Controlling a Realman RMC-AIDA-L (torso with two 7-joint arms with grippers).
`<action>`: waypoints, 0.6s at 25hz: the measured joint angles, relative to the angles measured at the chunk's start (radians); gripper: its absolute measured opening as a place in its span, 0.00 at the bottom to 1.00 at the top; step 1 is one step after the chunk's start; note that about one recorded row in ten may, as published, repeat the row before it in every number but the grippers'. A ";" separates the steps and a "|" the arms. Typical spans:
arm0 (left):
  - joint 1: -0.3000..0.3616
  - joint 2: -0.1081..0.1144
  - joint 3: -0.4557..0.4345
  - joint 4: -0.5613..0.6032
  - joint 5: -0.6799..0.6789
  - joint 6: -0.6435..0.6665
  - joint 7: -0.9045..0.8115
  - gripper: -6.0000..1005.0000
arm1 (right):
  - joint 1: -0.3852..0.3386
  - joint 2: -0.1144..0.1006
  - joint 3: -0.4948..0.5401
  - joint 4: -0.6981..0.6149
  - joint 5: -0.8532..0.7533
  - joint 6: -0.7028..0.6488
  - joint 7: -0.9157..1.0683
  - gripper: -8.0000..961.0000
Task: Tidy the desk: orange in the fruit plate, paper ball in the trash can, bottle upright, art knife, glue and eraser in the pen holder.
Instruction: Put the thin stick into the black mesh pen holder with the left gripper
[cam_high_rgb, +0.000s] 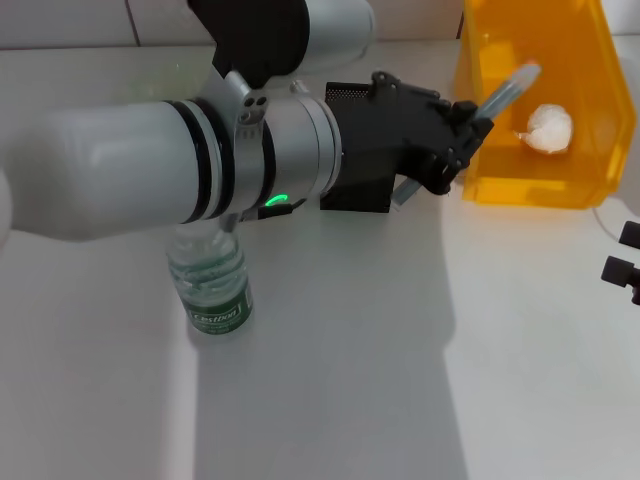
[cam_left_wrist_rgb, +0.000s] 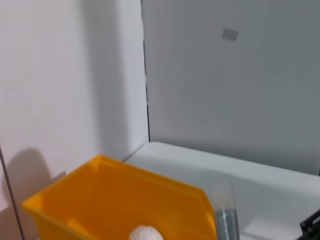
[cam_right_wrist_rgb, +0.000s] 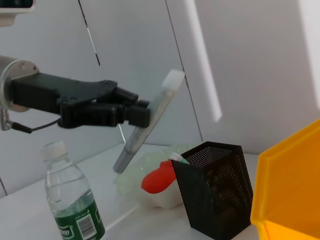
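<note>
Left hand (cam_high_rgb: 470, 125) reaches across the middle of the tabletop (cam_high_rgb: 330, 380), raised above it, fingers clamped on a long slim grey tube with a clear cap (cam_high_rgb: 505, 88) — looks like the glue or the art knife, cannot tell which. Tube is tilted, capped end up and poking over the near rim of the trash can (cam_high_rgb: 530, 110), lower end sticking out below the fingers. Right wrist view shows the same grip from the side, tube (cam_right_wrist_rgb: 150, 117) slanted to the left of the pen holder (cam_right_wrist_rgb: 217, 187). Pen holder stands beside the trash can, mostly hidden behind the left arm in the head view. Paper ball (cam_high_rgb: 548, 128) lies inside the trash can. Bottle (cam_high_rgb: 212, 285) stands upright on the tabletop under the left forearm, cap on. Something red (cam_right_wrist_rgb: 159, 177) sits in the fruit plate (cam_right_wrist_rgb: 131, 175), beside the pen holder. Right hand (cam_high_rgb: 625, 265) is at the right edge of the head view, raised above the tabletop, part open.
</note>
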 joint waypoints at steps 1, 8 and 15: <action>-0.004 0.000 -0.002 -0.009 -0.019 -0.016 0.021 0.15 | 0.000 0.001 0.000 0.000 0.000 0.000 0.000 0.64; -0.061 -0.001 -0.061 -0.088 -0.157 -0.103 0.173 0.15 | 0.000 0.011 -0.001 0.000 0.000 0.008 -0.003 0.64; -0.093 -0.003 -0.126 -0.224 -0.469 -0.185 0.490 0.15 | 0.005 0.015 -0.003 0.001 0.000 0.009 -0.007 0.64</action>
